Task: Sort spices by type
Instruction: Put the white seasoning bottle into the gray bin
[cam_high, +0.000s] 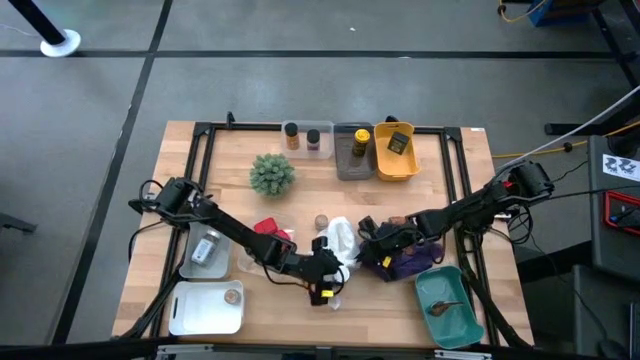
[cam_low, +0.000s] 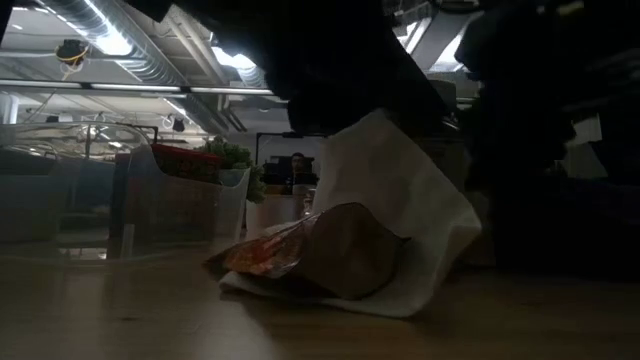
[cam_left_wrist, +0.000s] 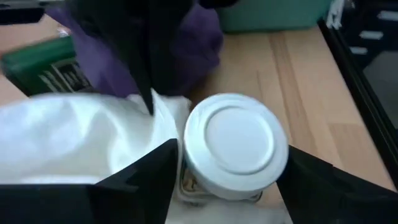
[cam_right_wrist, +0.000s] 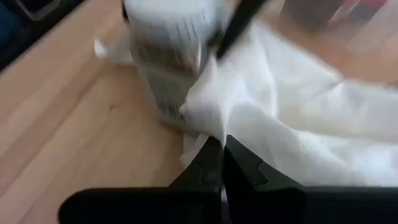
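My left gripper (cam_high: 330, 282) is near the table's front edge, its fingers on either side of a white-capped clear jar (cam_left_wrist: 235, 144) that stands upright on the wood; the jar also shows in the right wrist view (cam_right_wrist: 166, 59). My right gripper (cam_right_wrist: 221, 152) is shut on the white cloth (cam_high: 340, 240) at mid-table, beside the jar. In the low view a round brown disc (cam_low: 345, 255) and an orange-red foil packet (cam_low: 262, 255) lie at the cloth's (cam_low: 400, 190) near edge. A green packet (cam_left_wrist: 42, 62) lies by the purple cloth (cam_high: 412, 264). My left gripper has the jar between its two open fingers, at the cap and the wall just under it (cam_left_wrist: 186, 177). The fingers come slanting down from the table's left. The jar stands upright with its base on the table. My right gripper pinches a bunched fold of the white cloth (cam_right_wrist: 214, 124) between its fingertips, coming in low from the table's right. The fold is raised into a peak; the cloth's other parts lie on the table.
A clear bin (cam_high: 205, 250) with a jar and a white tray (cam_high: 205, 308) with a brown disc stand front left, red tins (cam_high: 270, 230) beside them. A teal bin (cam_high: 450, 300) is front right. Two jars (cam_high: 302, 137), a grey bin (cam_high: 352, 152), a yellow bin (cam_high: 396, 150) and the green plant (cam_high: 272, 173) stand far.
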